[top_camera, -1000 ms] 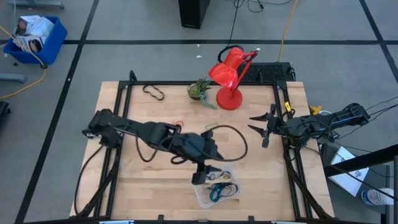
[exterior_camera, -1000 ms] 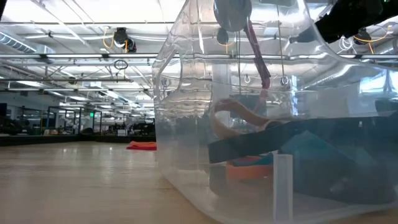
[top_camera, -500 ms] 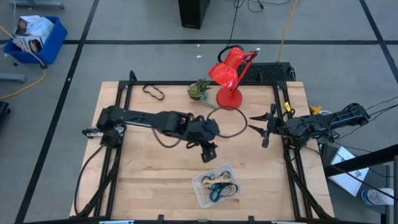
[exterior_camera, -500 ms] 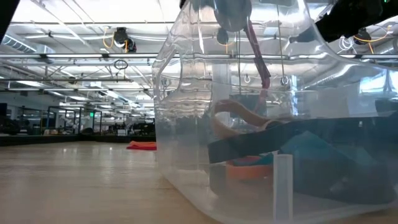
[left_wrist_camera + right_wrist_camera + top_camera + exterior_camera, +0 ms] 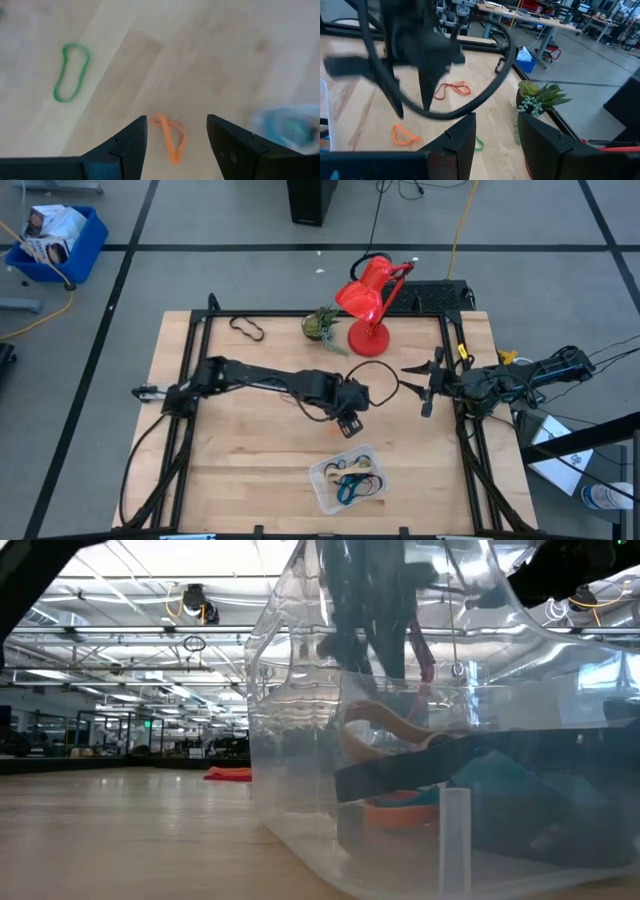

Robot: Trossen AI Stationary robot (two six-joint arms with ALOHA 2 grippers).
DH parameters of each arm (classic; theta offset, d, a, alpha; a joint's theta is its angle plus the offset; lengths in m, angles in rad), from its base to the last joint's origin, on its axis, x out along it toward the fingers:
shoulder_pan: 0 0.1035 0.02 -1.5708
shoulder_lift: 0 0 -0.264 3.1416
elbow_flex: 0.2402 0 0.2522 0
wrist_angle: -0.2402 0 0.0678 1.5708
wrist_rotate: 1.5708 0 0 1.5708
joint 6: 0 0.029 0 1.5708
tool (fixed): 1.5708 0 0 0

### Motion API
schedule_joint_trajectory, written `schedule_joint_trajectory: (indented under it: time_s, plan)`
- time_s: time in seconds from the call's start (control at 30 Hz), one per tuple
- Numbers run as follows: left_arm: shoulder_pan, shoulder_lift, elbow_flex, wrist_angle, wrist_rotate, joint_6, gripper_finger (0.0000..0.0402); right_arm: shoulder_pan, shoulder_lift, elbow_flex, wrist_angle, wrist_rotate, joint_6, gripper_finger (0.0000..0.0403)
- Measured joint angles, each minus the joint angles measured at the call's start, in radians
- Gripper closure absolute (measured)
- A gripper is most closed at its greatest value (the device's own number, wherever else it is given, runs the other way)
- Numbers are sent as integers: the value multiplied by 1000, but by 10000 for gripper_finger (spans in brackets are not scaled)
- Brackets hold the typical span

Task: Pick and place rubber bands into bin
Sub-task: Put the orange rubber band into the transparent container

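The clear bin (image 5: 350,478) stands near the table's front edge and holds several rubber bands (image 5: 352,482); it fills the low view (image 5: 450,740). My left gripper (image 5: 350,423) hangs open just beyond the bin's far side, pointing steeply down over an orange rubber band (image 5: 170,137) that lies flat on the wood. In the left wrist view the gripper's (image 5: 176,120) fingers stand on either side of the band without touching it. A green band (image 5: 70,72) and a red-orange band (image 5: 452,89) lie farther off. My right gripper (image 5: 418,385) waits open at the table's right side.
A red desk lamp (image 5: 370,305) and a small potted plant (image 5: 322,325) stand at the far edge. A black cable (image 5: 378,385) loops over the table's middle. A black loop (image 5: 247,328) lies at the far left. Bare wood lies to the left of the bin.
My left gripper has gone from beside the bin toward the table's far edge and a little right, sinking toward the orange band. It has tipped to point more steeply down and has rolled. Its fingers stay apart. The bin and the bands have not moved.
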State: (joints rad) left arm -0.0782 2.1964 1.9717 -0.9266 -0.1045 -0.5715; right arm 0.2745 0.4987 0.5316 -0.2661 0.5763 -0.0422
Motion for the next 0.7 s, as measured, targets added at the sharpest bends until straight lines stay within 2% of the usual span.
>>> schedule_joint_trajectory:
  time_s: [0.3, 0.7]
  plan:
    - [12, 115, 0, -40, -68, -84, 190, 0, 0, 0, 0, 0, 3, 259]
    - [-22, 115, 0, -92, -62, -194, 190, 0, 0, 0, 3, -1, 3, 259]
